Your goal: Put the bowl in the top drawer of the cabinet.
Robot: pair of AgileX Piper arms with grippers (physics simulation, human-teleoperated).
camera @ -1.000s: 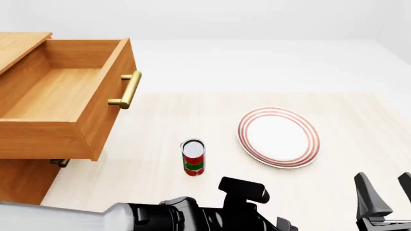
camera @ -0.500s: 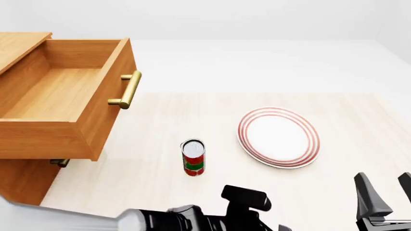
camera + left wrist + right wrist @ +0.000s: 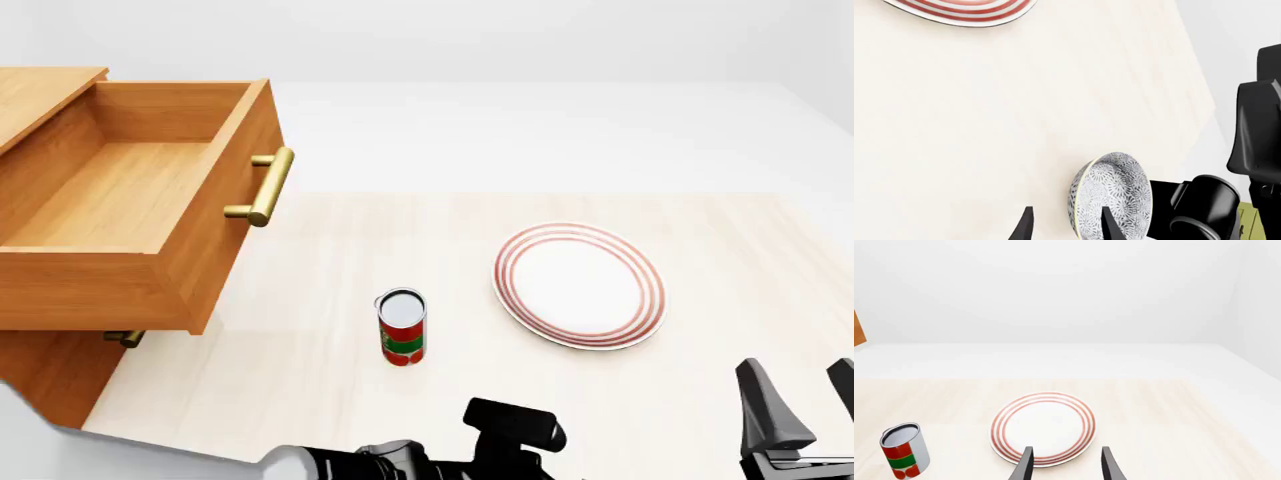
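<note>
The blue-grey speckled bowl point(image 3: 1115, 190) shows only in the left wrist view, at the table's near edge by the right arm's base. My left gripper point(image 3: 1064, 227) is open, and the bowl's rim stands between its fingers, one finger point(image 3: 1109, 226) over the bowl. In the front view the bowl is hidden below the left arm point(image 3: 514, 435). The cabinet point(image 3: 40, 385) stands at the far left with its top drawer point(image 3: 214, 240) pulled out, nothing in it, brass handle point(image 3: 267, 187) facing the table. My right gripper point(image 3: 805, 400) is open at the near right, holding nothing.
A white plate with red rings point(image 3: 579, 285) lies right of centre. A red and green can point(image 3: 402, 328) stands upright between the plate and the cabinet. The lower drawer's handle point(image 3: 123, 338) peeks out under the top drawer. The right arm's black base point(image 3: 1254, 125) stands close to the bowl.
In the front view the left arm has slid lower and a little to the right, toward the table's near edge. The right arm, can, plate and drawer have not moved.
</note>
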